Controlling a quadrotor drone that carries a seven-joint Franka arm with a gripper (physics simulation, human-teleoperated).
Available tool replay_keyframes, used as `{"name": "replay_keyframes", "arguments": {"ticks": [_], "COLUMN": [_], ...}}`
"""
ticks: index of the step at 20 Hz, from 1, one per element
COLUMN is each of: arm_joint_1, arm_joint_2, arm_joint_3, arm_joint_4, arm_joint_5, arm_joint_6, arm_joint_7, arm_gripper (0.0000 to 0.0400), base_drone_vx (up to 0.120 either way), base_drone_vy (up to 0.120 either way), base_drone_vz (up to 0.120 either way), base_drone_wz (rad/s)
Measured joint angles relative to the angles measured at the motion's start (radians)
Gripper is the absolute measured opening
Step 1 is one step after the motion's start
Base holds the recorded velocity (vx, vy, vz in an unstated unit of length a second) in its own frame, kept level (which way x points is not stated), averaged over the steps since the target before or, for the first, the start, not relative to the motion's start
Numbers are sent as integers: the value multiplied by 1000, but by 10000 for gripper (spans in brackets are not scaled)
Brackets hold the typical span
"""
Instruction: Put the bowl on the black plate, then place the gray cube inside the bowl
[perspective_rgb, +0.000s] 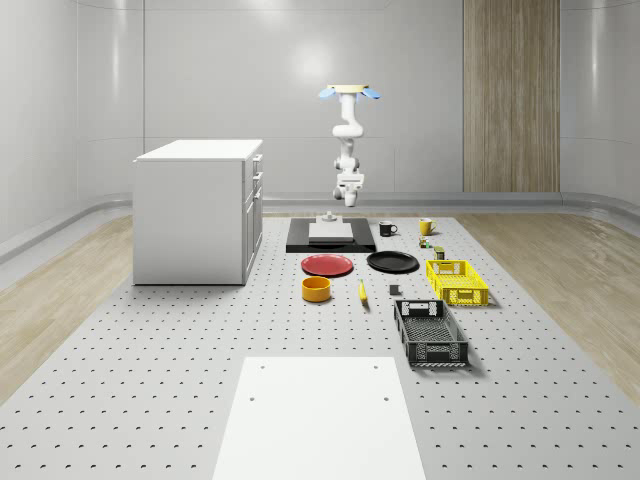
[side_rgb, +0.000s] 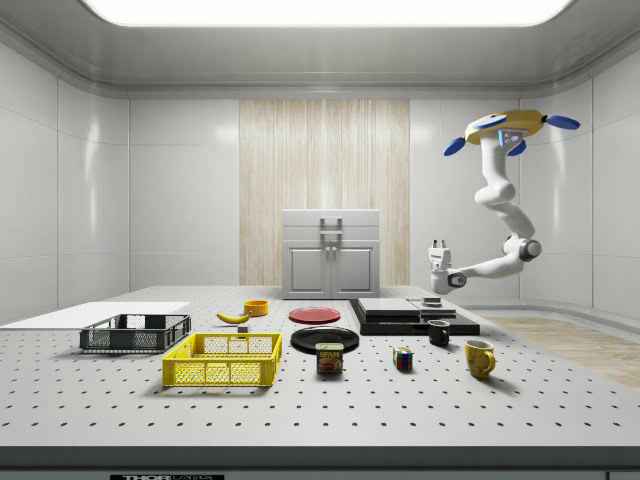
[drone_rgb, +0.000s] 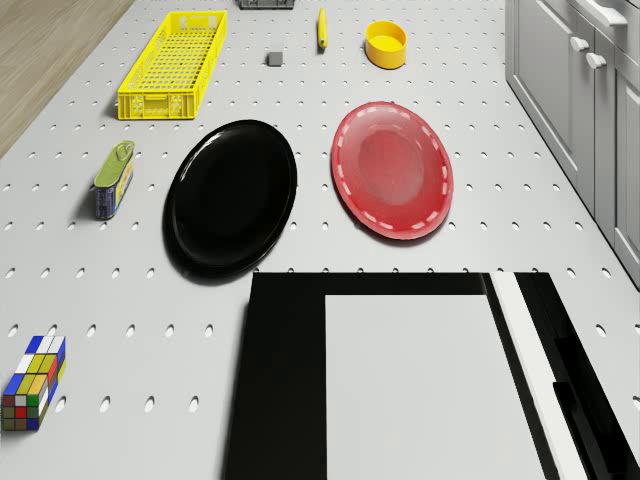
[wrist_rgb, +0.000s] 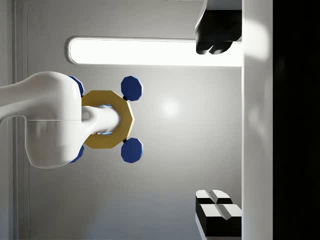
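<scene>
The yellow bowl (perspective_rgb: 316, 289) (drone_rgb: 386, 44) stands on the table beside the banana, apart from the black plate (perspective_rgb: 392, 262) (drone_rgb: 231, 195), which lies bare next to a red plate. The small gray cube (perspective_rgb: 394, 291) (drone_rgb: 273, 59) rests on the table between the banana and the yellow basket. The drone (perspective_rgb: 349, 93) (side_rgb: 508, 125) hovers high over the table's far end, behind the black pad. My gripper (side_rgb: 437, 246) (wrist_rgb: 216, 125) hangs above that pad, turned up toward the ceiling, open and holding nothing, far from bowl, plate and cube.
A red plate (drone_rgb: 392, 170) lies beside the black one. Around them are a yellow basket (perspective_rgb: 456, 281), black basket (perspective_rgb: 430, 333), banana (perspective_rgb: 362, 292), can (drone_rgb: 114, 178), Rubik's cube (drone_rgb: 32, 397) and two mugs (perspective_rgb: 386, 228). A white cabinet (perspective_rgb: 198, 210) stands at the whole-scene view's left.
</scene>
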Motion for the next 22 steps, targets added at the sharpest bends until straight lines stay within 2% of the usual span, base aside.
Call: {"name": "replay_keyframes", "arguments": {"ticks": [12, 19, 22], "arm_joint_1": [-7, -23, -38], "arm_joint_2": [-6, -11, -15], "arm_joint_3": [20, 73, 123], "arm_joint_4": [-7, -14, -23], "arm_joint_5": [-28, -102, -172], "arm_joint_6": [9, 15, 19], "arm_joint_7": [3, 13, 23], "arm_gripper": [400, 400, 400], "base_drone_vx": [120, 120, 120], "base_drone_vy": [-120, -120, 0], "base_drone_vz": [0, 0, 0], "base_drone_wz": [0, 0, 0]}}
